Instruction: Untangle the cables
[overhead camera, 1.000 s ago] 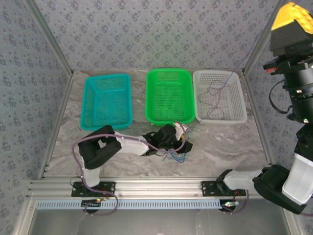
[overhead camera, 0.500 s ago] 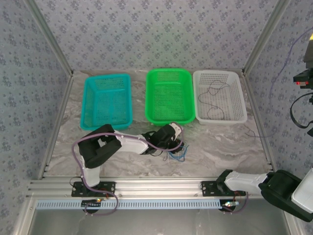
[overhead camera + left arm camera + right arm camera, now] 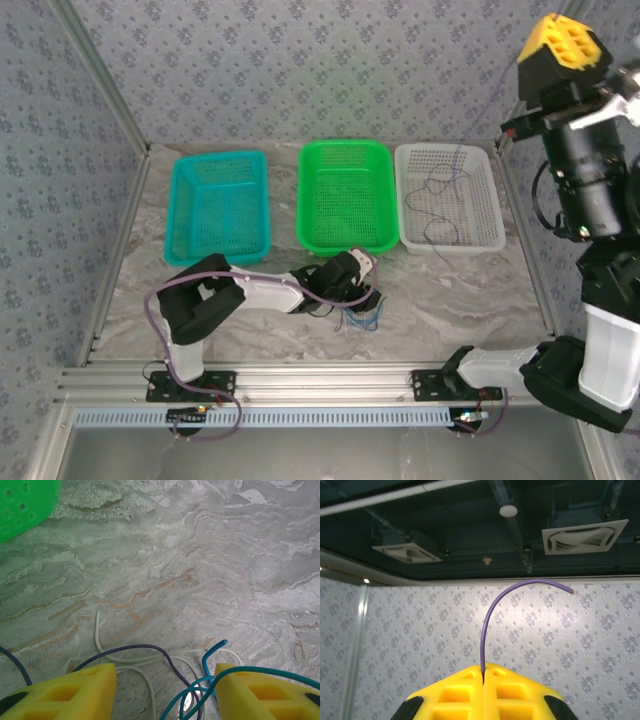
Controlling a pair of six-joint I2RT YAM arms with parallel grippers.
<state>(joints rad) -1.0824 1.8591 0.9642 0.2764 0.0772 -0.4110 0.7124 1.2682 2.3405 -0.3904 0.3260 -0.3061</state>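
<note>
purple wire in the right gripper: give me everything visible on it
The purple wire is thin and flexible, with a smooth plastic-looking sheath. It rises from the seam between the shut yellow jaws of the right gripper, then arcs over to the right, ending in a short pale tip. That free end touches nothing, with wall and ceiling behind it. Anything below the jaws is hidden.

**Left wrist view.** My left gripper (image 3: 165, 676) is cut off at the frame's near edge, so I see its fingertips alone. The cables (image 3: 150, 647) between them run out under that same edge. The green basket (image 3: 22, 505) is a clipped corner, far left.

**Right wrist view.** The purple wire (image 3: 487, 625) is lost in the seam of my right gripper (image 3: 483, 672), itself cropped below.

**Top view.** My left arm (image 3: 270, 295) covers part of the cables, whose strands are too fine to separate.
</note>
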